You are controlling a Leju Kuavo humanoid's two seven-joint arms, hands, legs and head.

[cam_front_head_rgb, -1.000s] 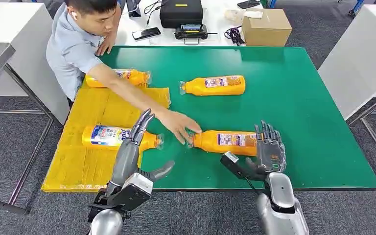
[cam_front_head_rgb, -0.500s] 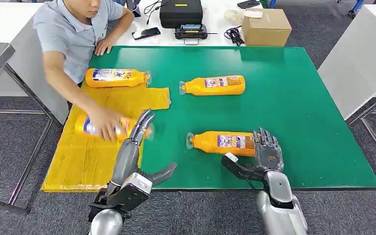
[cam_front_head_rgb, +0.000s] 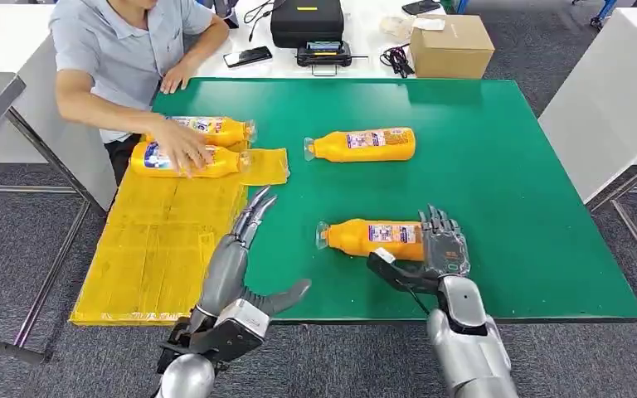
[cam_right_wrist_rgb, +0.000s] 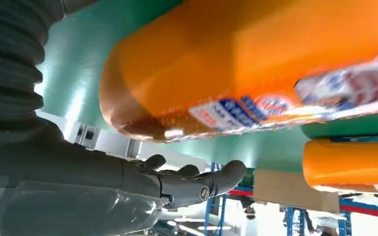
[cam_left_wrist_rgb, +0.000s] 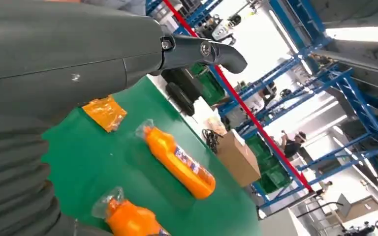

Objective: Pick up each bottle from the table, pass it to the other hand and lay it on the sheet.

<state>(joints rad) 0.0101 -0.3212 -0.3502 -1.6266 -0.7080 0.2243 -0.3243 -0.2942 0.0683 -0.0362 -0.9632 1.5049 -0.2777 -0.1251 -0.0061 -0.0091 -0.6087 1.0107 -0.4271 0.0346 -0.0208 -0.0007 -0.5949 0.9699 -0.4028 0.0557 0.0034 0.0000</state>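
Note:
An orange bottle (cam_front_head_rgb: 373,238) lies on its side near the front of the green table (cam_front_head_rgb: 506,166), cap to the left. My right hand (cam_front_head_rgb: 437,249) is open at its base end, fingers spread upward and thumb (cam_front_head_rgb: 390,270) out below it; up close the bottle (cam_right_wrist_rgb: 256,73) lies just past the fingers (cam_right_wrist_rgb: 192,182). A second bottle (cam_front_head_rgb: 361,144) lies farther back. My left hand (cam_front_head_rgb: 245,240) hovers open over the edge of the yellow sheet (cam_front_head_rgb: 158,249). Two bottles (cam_front_head_rgb: 184,159) (cam_front_head_rgb: 214,128) lie at the sheet's far end, a person's hand on the nearer one.
A person (cam_front_head_rgb: 124,50) leans in at the far left corner of the table. Behind the table stand a cardboard box (cam_front_head_rgb: 450,44), a black case (cam_front_head_rgb: 307,21) and a phone (cam_front_head_rgb: 247,56). White tables flank both sides. The left wrist view shows both table bottles (cam_left_wrist_rgb: 179,162) (cam_left_wrist_rgb: 128,219).
The person has let go of the near table bottle and slid the sheet's front bottle back beside the far one. My right hand has crept left toward the bottle's base; my left hand shifted slightly right.

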